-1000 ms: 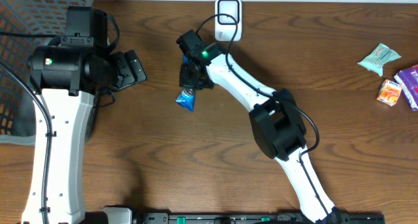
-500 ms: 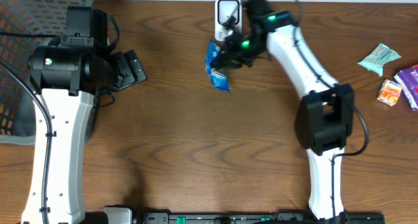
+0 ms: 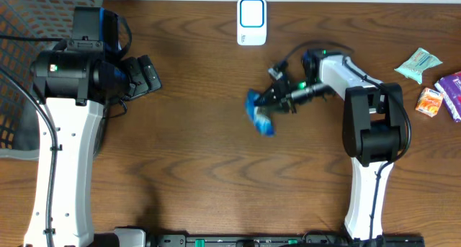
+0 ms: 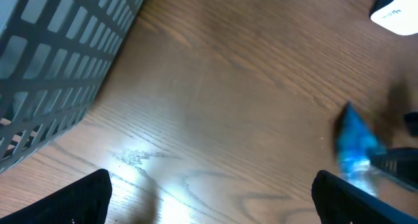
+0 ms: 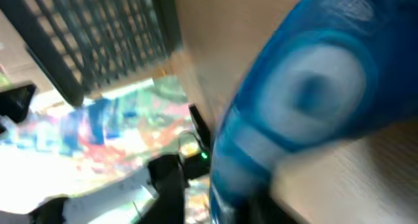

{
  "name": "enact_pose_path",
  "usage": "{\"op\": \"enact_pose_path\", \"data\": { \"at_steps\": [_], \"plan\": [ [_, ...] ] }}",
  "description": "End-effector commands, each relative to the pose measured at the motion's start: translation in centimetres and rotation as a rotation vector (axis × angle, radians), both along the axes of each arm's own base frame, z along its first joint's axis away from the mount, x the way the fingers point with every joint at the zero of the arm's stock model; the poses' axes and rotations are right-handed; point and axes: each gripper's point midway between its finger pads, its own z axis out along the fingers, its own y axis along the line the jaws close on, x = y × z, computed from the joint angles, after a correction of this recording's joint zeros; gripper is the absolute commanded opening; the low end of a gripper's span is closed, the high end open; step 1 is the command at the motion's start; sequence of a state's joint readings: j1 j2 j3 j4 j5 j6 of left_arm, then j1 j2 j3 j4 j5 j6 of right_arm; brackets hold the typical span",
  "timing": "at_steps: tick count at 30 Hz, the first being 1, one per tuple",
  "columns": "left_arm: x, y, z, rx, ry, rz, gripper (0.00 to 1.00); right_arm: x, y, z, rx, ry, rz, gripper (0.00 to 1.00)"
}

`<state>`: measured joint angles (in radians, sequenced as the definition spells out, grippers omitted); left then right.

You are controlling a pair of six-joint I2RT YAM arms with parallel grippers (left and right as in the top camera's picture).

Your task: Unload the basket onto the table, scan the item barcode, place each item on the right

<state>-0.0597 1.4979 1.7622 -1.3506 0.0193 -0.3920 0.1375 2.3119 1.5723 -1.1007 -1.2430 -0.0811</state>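
blurred blue packet [image 3: 260,114] by right end effector [image 3: 276,101]; its print unreadable.

A dark brown wooden bench [image 3: 202,168] with strong wavy grain fills the overhead view. At its far edge, near the middle, lies a small white scanner [image 3: 251,21] with a blue-outlined square on its face. A grey mesh basket [image 3: 29,16] stands at the far left corner, its gridded wall rising from the wood in the left wrist view. Three snack packets lie close together at the right edge: a pale teal packet [image 3: 418,65] farthest back, a small orange packet [image 3: 430,101] nearer, and a purple packet [image 3: 452,94] just beside the orange one, cut off by the frame.
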Motion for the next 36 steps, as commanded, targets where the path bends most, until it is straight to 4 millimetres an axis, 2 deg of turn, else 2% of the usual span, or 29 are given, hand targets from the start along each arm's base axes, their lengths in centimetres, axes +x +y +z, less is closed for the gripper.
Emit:
{"op": "enact_pose_path", "data": {
  "at_steps": [1,3,5,8,12,17,19,21,24,27,31,32,36],
  "plan": [
    [0.1,0.4,-0.1,0.018,0.004,0.004,0.98,-0.5,-3.4,-2.9,-0.18,0.029,-0.014,0.35],
    [0.1,0.4,-0.1,0.017,0.005,0.005,0.98,-1.2,-6.2,-5.7,-0.407,0.099,-0.012,0.38],
    [0.1,0.4,-0.1,0.018,0.005,0.004,0.98,-1.5,-8.9,-6.9,-0.579,0.13,-0.014,0.4],
    [0.0,0.4,-0.1,0.018,0.005,0.004,0.98,-0.9,-10.7,-5.8,-0.675,0.085,-0.015,0.41],
    [0.1,0.4,-0.1,0.017,0.004,0.005,0.98,1.1,-11.8,-2.1,-0.766,-0.055,-0.054,0.44],
    [0.1,0.4,-0.1,0.017,0.005,0.005,0.98,2.3,-10.0,3.8,-0.86,-0.326,-0.045,0.5],
    [0.1,0.4,-0.1,0.017,0.005,0.005,0.98,2.1,-8.6,5.4,-0.901,-0.418,-0.018,0.53],
    [0.1,0.4,-0.1,0.017,0.005,0.005,0.98,1.3,-6.2,6.4,-0.909,-0.493,0.034,0.53],
    [0.1,0.4,-0.1,0.017,0.005,0.005,0.98,-0.3,-2.8,6.3,-0.9,-0.544,0.121,0.47],
    [0.1,0.4,-0.1,0.017,0.005,0.005,0.98,-1.8,-0.3,5.1,-0.935,-0.571,0.191,0.35],
    [0.1,0.4,-0.1,0.017,0.005,0.005,0.98,-1.8,-0.8,3.8,-1.145,-0.564,0.122,0.04],
    [0.1,0.4,-0.1,0.017,0.005,0.005,0.98,-1.7,-1.0,3.6,-1.182,-0.566,0.107,0.01],
    [0.1,0.4,-0.1,0.017,0.004,0.005,0.98,-1.5,-0.4,3.2,-1.184,-0.551,0.064,0.01]
  ]
}}
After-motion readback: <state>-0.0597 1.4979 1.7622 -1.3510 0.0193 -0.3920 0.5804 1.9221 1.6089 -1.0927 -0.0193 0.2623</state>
